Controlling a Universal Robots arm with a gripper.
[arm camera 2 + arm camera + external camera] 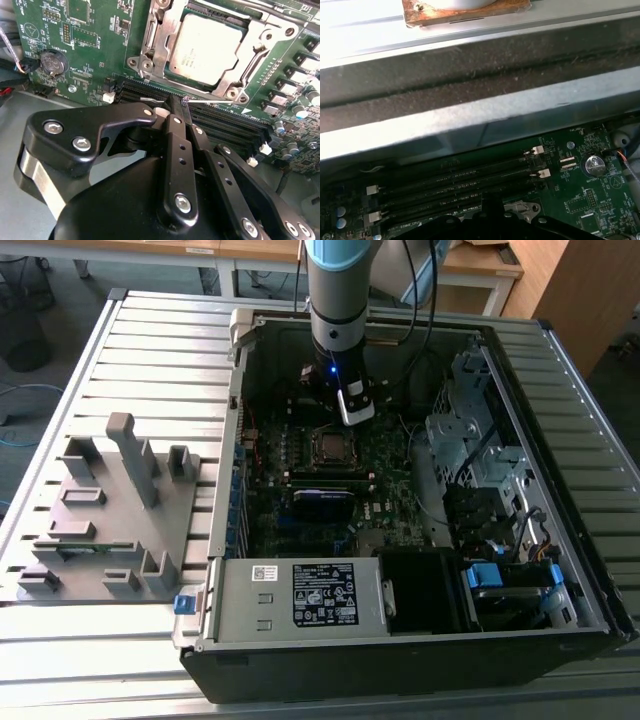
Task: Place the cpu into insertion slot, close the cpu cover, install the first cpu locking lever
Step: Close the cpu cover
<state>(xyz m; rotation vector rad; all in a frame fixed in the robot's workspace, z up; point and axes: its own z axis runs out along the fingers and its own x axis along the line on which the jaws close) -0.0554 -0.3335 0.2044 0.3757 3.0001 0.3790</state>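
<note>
**Closed end effector at the locking lever, cpu seated under its cover**

In the centre of the exterior view the end effector hangs inside the computer case, just beside the insertion slot. In the second wrist view its fingers are pressed together, their tips meeting the thin wire locking lever that runs between the slot and the memory slots; whether they pinch it or only press it I cannot tell. The cpu lies in the slot with the cpu cover flat over it. The lever probably wants steady pressure so the wire does not slip off the narrow tips or scrape the memory slots.
</note>
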